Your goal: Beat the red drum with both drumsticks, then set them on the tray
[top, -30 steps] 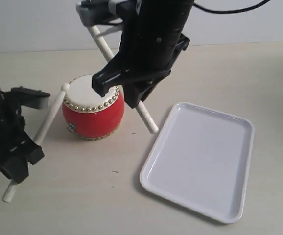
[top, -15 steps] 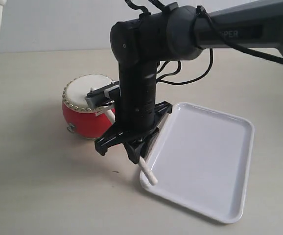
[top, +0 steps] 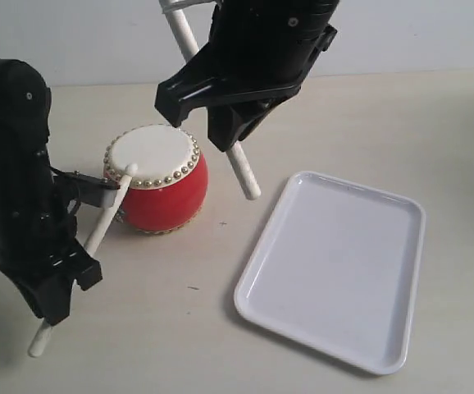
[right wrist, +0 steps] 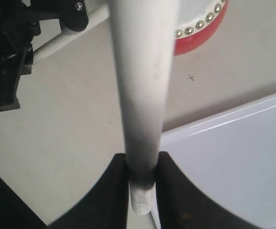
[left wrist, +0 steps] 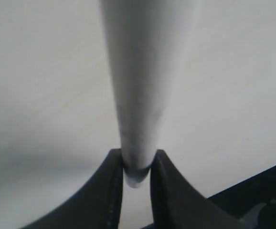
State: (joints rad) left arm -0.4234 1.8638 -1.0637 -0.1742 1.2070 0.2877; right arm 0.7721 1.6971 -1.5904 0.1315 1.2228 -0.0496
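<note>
The red drum (top: 157, 193) stands left of centre, with its cream head (top: 151, 154) facing up. My left gripper (top: 71, 271) is shut on one drumstick (top: 97, 234), whose rounded tip lies on the head's near-left edge. My right gripper (top: 214, 119) hangs above and right of the drum, shut on the other drumstick (top: 241, 172), which slants down between drum and tray. The white tray (top: 335, 267) lies at the right with nothing in it. In the wrist views each pair of jaws pinches its stick (left wrist: 138, 95) (right wrist: 143, 95) near the butt end.
The right wrist view shows the drum's studded rim (right wrist: 200, 28), the tray's rim (right wrist: 209, 125) and the left arm (right wrist: 6, 52) with its stick (right wrist: 64, 40). A pale wall runs behind the beige table (top: 180, 320).
The right arm, half a second ago low in front of the drum, has risen back above it. The left stick, then raised at the top left, has come down onto the drum head.
</note>
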